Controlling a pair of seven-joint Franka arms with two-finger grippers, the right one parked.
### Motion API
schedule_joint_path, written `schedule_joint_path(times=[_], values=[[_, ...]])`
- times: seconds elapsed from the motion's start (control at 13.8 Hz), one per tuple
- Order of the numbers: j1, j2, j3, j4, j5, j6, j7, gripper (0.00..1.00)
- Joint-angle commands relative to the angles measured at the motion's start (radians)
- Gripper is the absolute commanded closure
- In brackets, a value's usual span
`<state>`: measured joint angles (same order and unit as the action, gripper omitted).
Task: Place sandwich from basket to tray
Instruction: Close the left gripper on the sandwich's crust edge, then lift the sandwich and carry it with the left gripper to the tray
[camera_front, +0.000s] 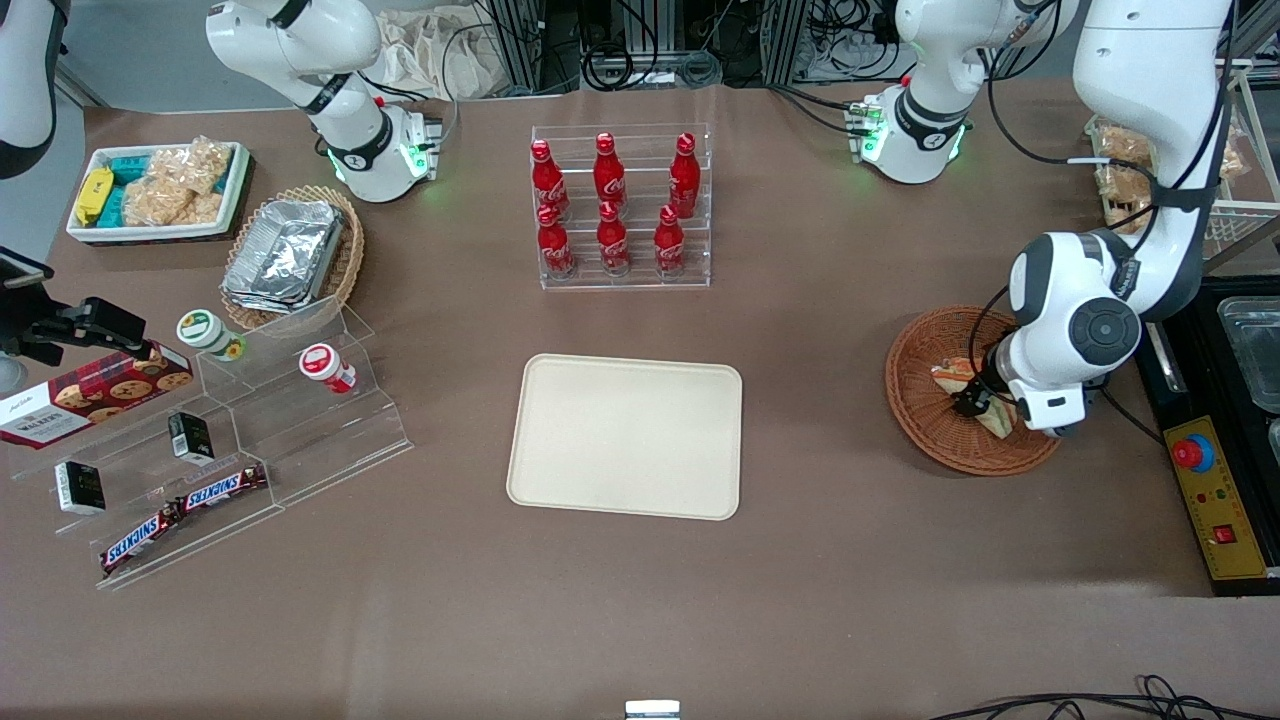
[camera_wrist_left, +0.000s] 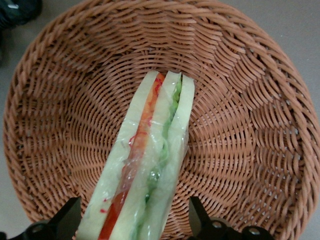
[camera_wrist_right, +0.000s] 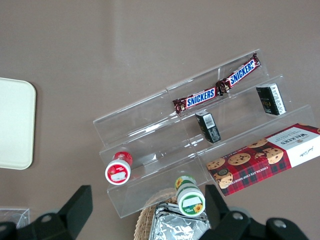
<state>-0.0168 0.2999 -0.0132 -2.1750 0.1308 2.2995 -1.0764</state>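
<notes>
While the left arm leaned low over the reddish-brown wicker basket (camera_front: 935, 425), its gripper (camera_wrist_left: 134, 220) hung inside the bowl with the fingers (camera_wrist_left: 67, 217) spread wide, one on each side of the wrapped wedge sandwich (camera_wrist_left: 145, 165), neither seeming to touch it. That sandwich lay on the basket's woven floor, orange and green filling showing at its edge. Well apart, the cream tray (camera_front: 625, 435) sat flat on the brown table (camera_front: 800, 560)

A brown matte table (camera_front: 820, 560) fills the scene under even, soft light. Above its edge farthest from the front camera stand aluminium frame rails (camera_front: 545, 40) with tangled black cables (camera_front: 650, 55).
</notes>
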Motion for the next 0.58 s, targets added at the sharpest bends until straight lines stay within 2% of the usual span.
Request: schedule_joint_path(times=[0.0, 0.07, 0.14, 0.29, 0.51], values=[[0.001, 0.019, 0.021, -0.003, 0.019, 0.040, -0.022, 0.56], [0.001, 0.018, 0.022, -0.003, 0.019, 0.041, -0.022, 0.85], [0.001, 0.015, 0.024, -0.003, 0.019, 0.040, -0.020, 1.00], [0.003, -0.033, 0.024, 0.003, 0.016, 0.015, -0.019, 1.00], [-0.032, -0.151, -0.013, 0.091, -0.003, -0.167, 0.062, 1.00]])
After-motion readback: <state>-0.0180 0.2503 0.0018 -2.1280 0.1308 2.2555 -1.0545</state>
